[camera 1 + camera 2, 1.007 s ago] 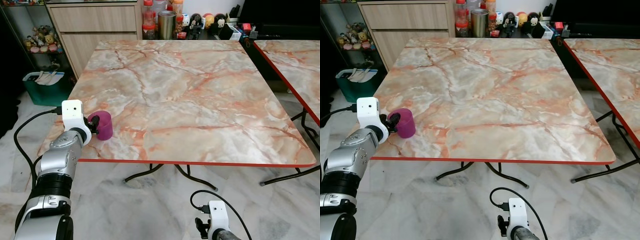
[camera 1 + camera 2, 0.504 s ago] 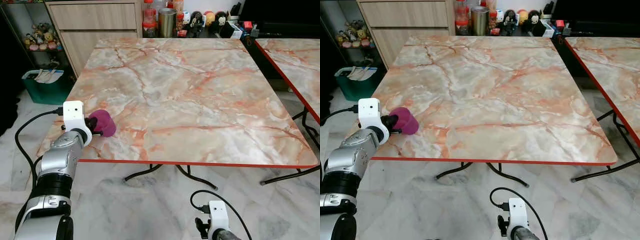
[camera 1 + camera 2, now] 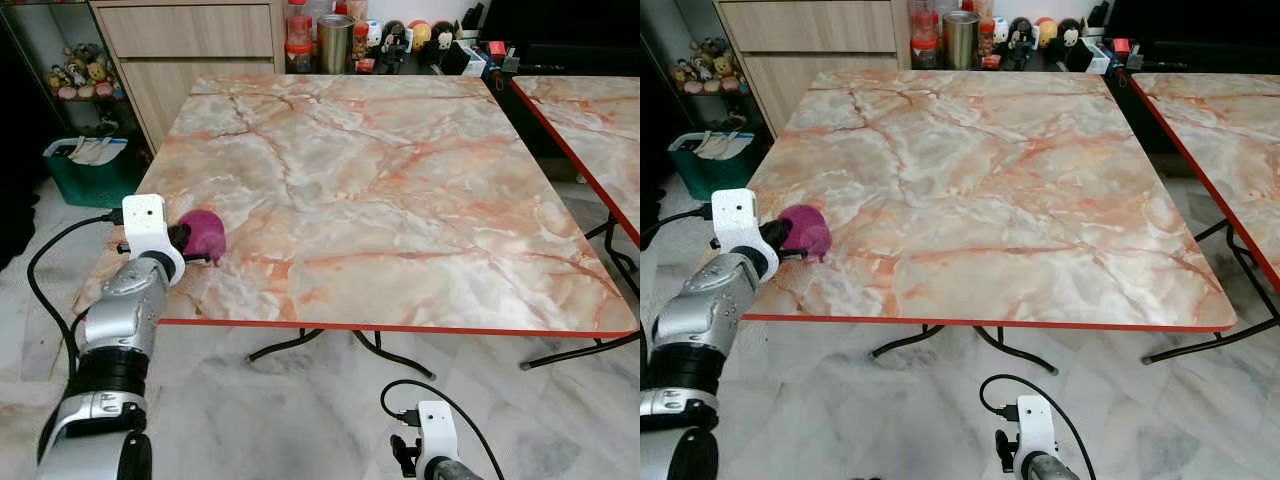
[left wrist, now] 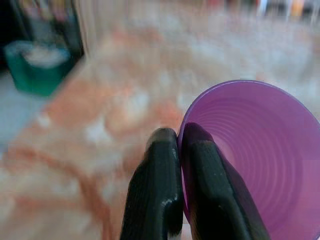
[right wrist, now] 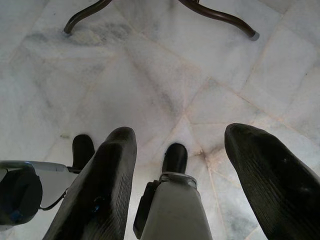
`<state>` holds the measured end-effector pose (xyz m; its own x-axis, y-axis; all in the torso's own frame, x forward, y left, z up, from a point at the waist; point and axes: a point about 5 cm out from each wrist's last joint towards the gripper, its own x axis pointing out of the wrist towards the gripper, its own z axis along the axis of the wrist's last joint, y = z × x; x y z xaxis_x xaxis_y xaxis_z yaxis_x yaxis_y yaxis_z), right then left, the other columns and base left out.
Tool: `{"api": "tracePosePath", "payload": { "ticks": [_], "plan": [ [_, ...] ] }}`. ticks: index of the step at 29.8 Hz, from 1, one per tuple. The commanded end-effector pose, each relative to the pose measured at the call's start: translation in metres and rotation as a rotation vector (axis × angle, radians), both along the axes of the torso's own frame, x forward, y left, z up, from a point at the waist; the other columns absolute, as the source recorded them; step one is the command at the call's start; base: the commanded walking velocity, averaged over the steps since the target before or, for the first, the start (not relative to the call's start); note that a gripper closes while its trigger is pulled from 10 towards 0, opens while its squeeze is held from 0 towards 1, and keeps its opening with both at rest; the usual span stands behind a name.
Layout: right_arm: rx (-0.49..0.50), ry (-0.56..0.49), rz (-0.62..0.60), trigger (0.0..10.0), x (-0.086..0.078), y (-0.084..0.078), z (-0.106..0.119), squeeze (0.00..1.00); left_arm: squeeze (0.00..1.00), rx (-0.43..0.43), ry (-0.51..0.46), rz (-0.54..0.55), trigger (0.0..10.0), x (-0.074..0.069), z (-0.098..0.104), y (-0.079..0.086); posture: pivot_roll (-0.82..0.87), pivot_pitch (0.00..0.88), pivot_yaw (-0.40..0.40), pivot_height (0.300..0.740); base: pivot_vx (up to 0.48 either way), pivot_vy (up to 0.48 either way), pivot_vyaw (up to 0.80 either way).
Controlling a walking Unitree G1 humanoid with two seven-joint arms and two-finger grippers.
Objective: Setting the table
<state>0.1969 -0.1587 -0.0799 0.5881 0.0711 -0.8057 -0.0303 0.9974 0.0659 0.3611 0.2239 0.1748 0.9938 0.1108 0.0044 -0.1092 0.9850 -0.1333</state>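
A purple plastic cup (image 3: 205, 234) is held tipped on its side over the near left corner of the marble table (image 3: 380, 180). My left gripper (image 3: 184, 242) is shut on the cup's rim; in the left wrist view one finger (image 4: 157, 195) is outside the rim and the other inside the purple cup (image 4: 255, 160). My right gripper (image 5: 175, 170) hangs low by the floor, open, with nothing between its fingers (image 5: 102, 195).
A second marble table (image 3: 590, 110) stands to the right across a narrow gap. Behind are a wooden cabinet (image 3: 190, 50), bottles and a steel canister (image 3: 333, 42), and a green bin (image 3: 90, 170) on the left floor. The table's curved legs (image 5: 210, 12) lie beneath.
The cup has gone from upright to tipped on its side in my left gripper, and the gripper has risen slightly and moved a little inward over the table corner.
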Motion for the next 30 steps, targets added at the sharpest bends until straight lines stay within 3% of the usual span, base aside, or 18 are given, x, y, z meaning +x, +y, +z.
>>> {"api": "tracePosePath", "payload": {
  "ticks": [1, 2, 3, 11, 30],
  "plan": [
    [-0.002, 0.000, -0.011, 10.0, 0.000, -0.002, 0.000, 0.00, 0.00, -0.044, -0.171, 0.041, 4.0, -0.003, 0.023, 0.003, 0.15, 0.080, -0.018, 0.740, 0.000, 0.000, 0.00],
    [-0.002, 0.000, -0.011, 10.0, 0.000, -0.002, 0.000, 0.00, 0.00, -0.050, -0.193, 0.048, 4.0, -0.004, 0.025, 0.002, 0.15, 0.080, -0.018, 0.740, 0.000, 0.000, 0.00],
    [-0.002, -0.002, -0.011, 10.0, 0.000, -0.003, 0.000, 0.00, 0.00, -0.034, -0.227, 0.059, 10.0, -0.006, 0.028, 0.000, 0.15, 0.077, -0.022, 0.740, 0.000, 0.000, 0.00],
    [-0.017, -0.008, -0.013, 10.0, 0.003, -0.010, 0.002, 0.00, 0.00, -0.009, -0.351, 0.123, 10.0, -0.017, 0.027, -0.007, 0.14, 0.076, -0.040, 0.740, 0.000, -0.103, 0.00],
    [-0.035, -0.017, 0.028, 10.0, 0.006, -0.010, 0.004, 0.00, 0.00, 0.015, -0.383, 0.137, 10.0, -0.018, 0.029, -0.007, 0.13, 0.057, -0.047, 0.740, 0.000, -0.428, 0.00]
  ]
}}
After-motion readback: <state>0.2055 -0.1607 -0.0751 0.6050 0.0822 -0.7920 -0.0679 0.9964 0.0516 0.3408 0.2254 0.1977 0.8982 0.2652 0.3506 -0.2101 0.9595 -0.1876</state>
